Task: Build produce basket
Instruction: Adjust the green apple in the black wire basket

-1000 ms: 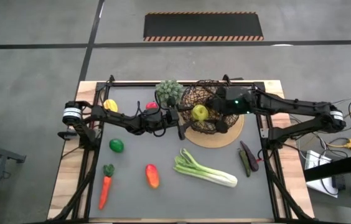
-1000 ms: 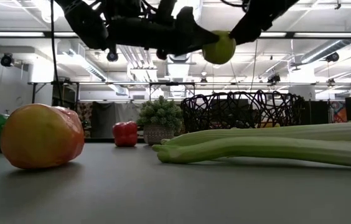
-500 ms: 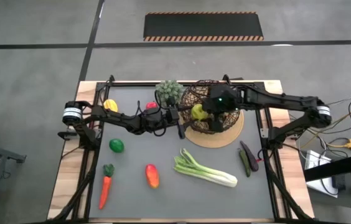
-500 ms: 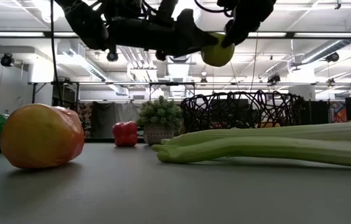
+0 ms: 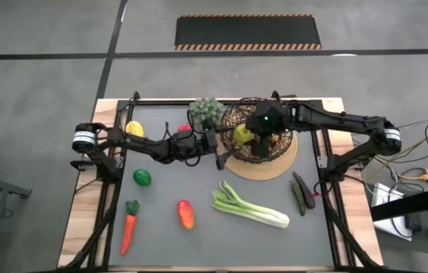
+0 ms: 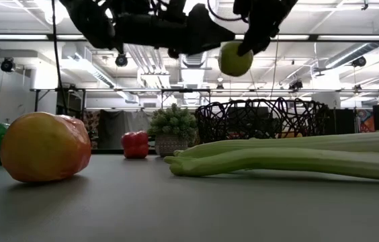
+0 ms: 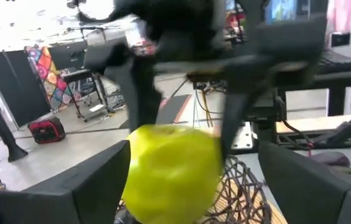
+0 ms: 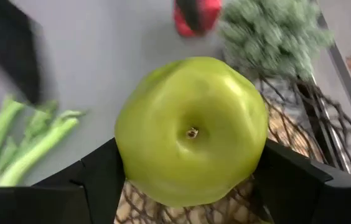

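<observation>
High view shows the right pincer (image 5: 250, 136) reaching over the near-left rim of the basket (image 5: 275, 149), which sits on a tan mat (image 5: 288, 161) toward the back of the table (image 5: 161, 189). Its fingers (image 8: 98, 177) press either side of a yellow-green apple (image 8: 191, 130), gripping it; from table level the apple hangs in the air above the basket's mesh wall. The left pincer (image 5: 219, 149) sits just left of the basket with its fingers opening around the apple, letting it go.

On the table lie the rest of the produce: a leek (image 5: 250, 207) at the front, a red-orange fruit (image 5: 186, 214), a carrot (image 5: 128, 227), a green piece (image 5: 142, 177), a yellow piece (image 5: 134, 128) at the back left, a red one (image 5: 184, 129) beside a small potted plant (image 5: 206, 111), and a dark green piece and a dark purple one (image 5: 301, 191) right of the leek.
</observation>
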`<act>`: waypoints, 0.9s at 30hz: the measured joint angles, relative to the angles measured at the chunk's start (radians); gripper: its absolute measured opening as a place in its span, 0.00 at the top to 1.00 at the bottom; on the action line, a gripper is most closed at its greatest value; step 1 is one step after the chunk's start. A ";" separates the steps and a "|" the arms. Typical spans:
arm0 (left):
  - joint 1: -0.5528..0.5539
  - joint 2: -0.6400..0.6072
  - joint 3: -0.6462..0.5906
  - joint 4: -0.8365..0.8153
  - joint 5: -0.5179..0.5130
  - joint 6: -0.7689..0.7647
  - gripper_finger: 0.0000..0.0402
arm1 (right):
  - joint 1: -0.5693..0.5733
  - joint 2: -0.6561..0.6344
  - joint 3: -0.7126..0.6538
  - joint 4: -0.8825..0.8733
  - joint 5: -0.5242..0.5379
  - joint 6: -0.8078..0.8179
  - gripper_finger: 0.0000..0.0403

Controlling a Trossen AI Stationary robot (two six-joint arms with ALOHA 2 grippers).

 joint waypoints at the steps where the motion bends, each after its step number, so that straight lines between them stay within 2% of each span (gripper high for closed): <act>1: 0.000 -0.017 -0.001 -0.022 0.001 0.017 0.16 | -0.011 0.002 0.000 -0.012 0.000 0.000 0.29; 6: -0.001 -0.125 -0.003 -0.176 0.001 0.077 0.16 | -0.076 0.034 0.000 -0.028 -0.005 -0.011 0.29; 11: -0.005 -0.241 -0.018 -0.302 -0.005 0.118 0.16 | -0.150 0.119 0.000 -0.020 -0.005 -0.017 0.29; 19: -0.007 -0.398 -0.137 -0.273 -0.008 0.127 0.16 | -0.238 0.291 -0.001 0.024 -0.008 0.018 0.28; 27: -0.007 -0.470 -0.232 -0.180 -0.009 0.125 0.16 | -0.290 0.386 -0.001 0.087 -0.006 0.098 0.28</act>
